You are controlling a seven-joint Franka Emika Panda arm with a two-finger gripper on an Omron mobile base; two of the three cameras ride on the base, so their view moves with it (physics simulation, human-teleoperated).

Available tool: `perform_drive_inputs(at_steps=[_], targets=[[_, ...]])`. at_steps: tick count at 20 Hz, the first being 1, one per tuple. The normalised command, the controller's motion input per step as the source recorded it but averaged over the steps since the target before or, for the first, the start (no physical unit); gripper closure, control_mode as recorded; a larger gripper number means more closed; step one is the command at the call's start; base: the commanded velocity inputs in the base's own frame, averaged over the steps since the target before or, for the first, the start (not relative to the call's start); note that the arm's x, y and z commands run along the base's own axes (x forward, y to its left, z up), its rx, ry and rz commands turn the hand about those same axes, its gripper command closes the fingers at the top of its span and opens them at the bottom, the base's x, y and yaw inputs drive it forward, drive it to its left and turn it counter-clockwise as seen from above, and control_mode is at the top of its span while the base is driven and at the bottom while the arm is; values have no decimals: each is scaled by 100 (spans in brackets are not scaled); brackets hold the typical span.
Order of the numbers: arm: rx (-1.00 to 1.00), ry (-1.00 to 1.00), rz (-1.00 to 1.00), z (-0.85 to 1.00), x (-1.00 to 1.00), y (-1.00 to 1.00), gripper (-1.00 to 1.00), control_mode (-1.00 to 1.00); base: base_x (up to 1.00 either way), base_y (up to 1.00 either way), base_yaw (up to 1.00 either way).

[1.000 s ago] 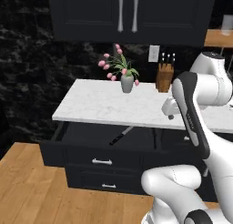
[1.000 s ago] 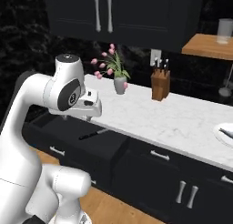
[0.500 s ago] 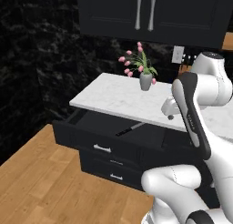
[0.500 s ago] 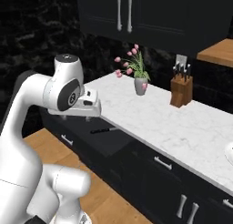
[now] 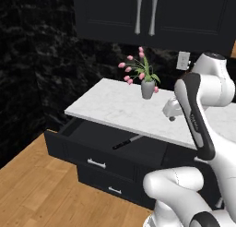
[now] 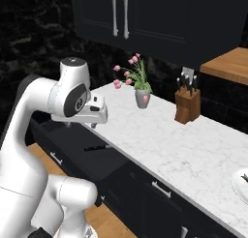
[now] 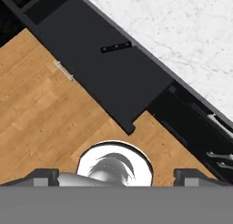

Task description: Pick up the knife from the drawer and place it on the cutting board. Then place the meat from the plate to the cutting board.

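While open, drawer [image 5: 97, 145] holds knife [image 5: 127, 141] | flower vase [image 5: 147, 88], knife block [image 6: 187, 105] on counter [image 6: 193, 145]

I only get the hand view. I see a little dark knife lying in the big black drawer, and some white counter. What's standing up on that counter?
Observer: A grey vase of pink tulips stands on the white marble counter, set back from the open black drawer.
Operator: Anything else up there?
Observer: Yes, a brown wooden knife block holding black-handled knives stands near the back wall. In the right base view it is to the right of the vase.
Operator: And farther along?
Observer: The rim of a pale round plate peeks in at the right edge of the right base view, far along the counter from the drawer.
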Motion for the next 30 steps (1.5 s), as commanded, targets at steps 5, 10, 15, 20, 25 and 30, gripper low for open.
perform_drive_inputs(at_steps=[5, 10, 15, 20, 25, 30], targets=[[4, 0, 0, -35, -42, 19, -100, -100, 0, 0, 0], [-1, 3, -9, -87, 51, 59, -100, -100, 0, 0, 0], [0, 9, -15, -73, 82, 55, -100, -100, 0, 0, 0], [2, 19, -7, -75, 84, 35, -100, -100, 0, 0, 0], [4, 25, -1, -76, 75, 27, -100, -100, 0, 0, 0], [2, 22, 0, -72, 63, 11, -100, -100, 0, 0, 0]])
